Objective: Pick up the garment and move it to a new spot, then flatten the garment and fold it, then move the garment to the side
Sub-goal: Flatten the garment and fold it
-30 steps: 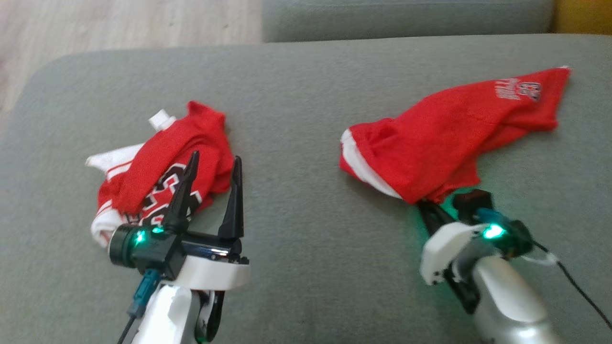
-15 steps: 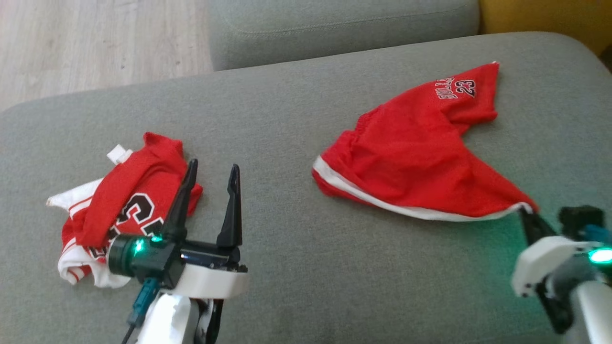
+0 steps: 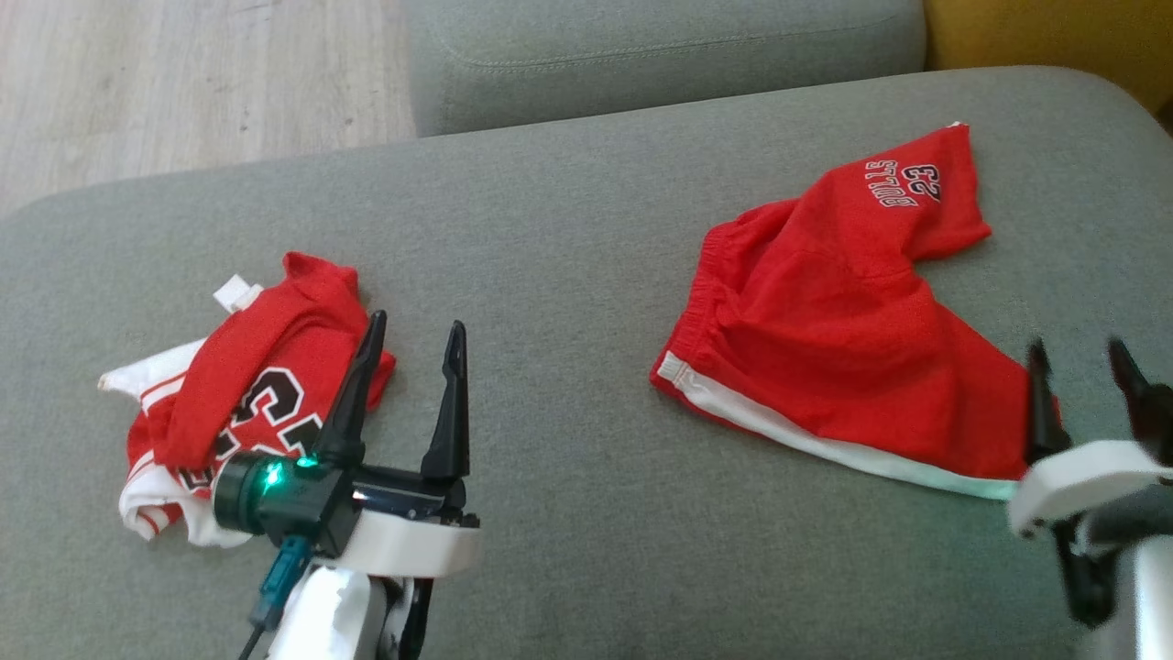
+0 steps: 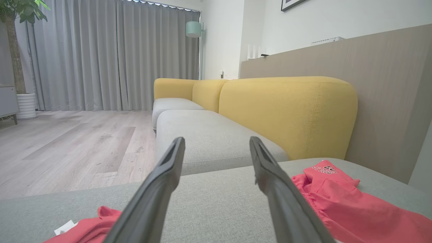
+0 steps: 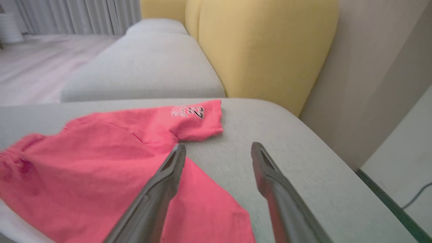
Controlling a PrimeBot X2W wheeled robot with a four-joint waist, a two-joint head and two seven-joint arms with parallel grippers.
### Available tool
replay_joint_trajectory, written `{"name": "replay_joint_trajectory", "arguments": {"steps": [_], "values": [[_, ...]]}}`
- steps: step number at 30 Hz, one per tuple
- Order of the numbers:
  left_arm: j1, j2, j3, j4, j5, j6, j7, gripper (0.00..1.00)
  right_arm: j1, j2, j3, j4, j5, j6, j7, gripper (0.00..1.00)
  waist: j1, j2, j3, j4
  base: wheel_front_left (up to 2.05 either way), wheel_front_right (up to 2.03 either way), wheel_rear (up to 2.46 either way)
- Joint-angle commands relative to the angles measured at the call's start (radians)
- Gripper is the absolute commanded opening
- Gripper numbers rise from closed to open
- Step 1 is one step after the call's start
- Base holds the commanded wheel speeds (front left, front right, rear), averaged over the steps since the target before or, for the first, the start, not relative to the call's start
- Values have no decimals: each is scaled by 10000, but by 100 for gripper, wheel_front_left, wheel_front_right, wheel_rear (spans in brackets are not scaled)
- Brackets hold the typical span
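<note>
The garment, red shorts (image 3: 843,339) with a white side stripe and a "23" print, lies spread on the right of the grey sofa cushion (image 3: 568,229). My right gripper (image 3: 1077,353) stands open at the shorts' near right corner. In the right wrist view its fingers (image 5: 217,145) are spread, the left one over the red cloth (image 5: 101,155), with nothing between them. My left gripper (image 3: 415,323) is open and empty, just right of a crumpled red-and-white jersey (image 3: 247,385). The left wrist view shows its spread fingers (image 4: 216,140) and the shorts (image 4: 354,209) at lower right.
A second grey seat (image 3: 660,46) adjoins the cushion's far edge. A yellow backrest (image 4: 287,111) stands to the right beyond it, with wooden floor (image 3: 183,82) to the far left. Bare cushion separates the two garments. The cushion's right edge (image 5: 337,158) drops off near my right gripper.
My right gripper has opened and let go of the shorts' corner after dragging it right. The shorts now lie flatter on the cushion. The left arm has kept its pose; the camera shifted.
</note>
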Motion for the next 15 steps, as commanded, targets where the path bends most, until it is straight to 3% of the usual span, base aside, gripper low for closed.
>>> {"name": "replay_joint_trajectory", "arguments": {"steps": [1,7,15], "values": [[-303,5,290,-330,27,10,-51,100,-460,21,491,-558,112,-7,-468,100,1,-1,18,52,0,0,0],[-344,5,218,-293,111,-81,-51,100,-373,292,2080,-843,1075,-7,-1676,100,1,-1,97,325,0,0,0],[-499,5,143,-257,158,-120,-51,100,-864,316,3108,321,1781,-7,-1393,100,1,-1,330,915,0,0,0]]}}
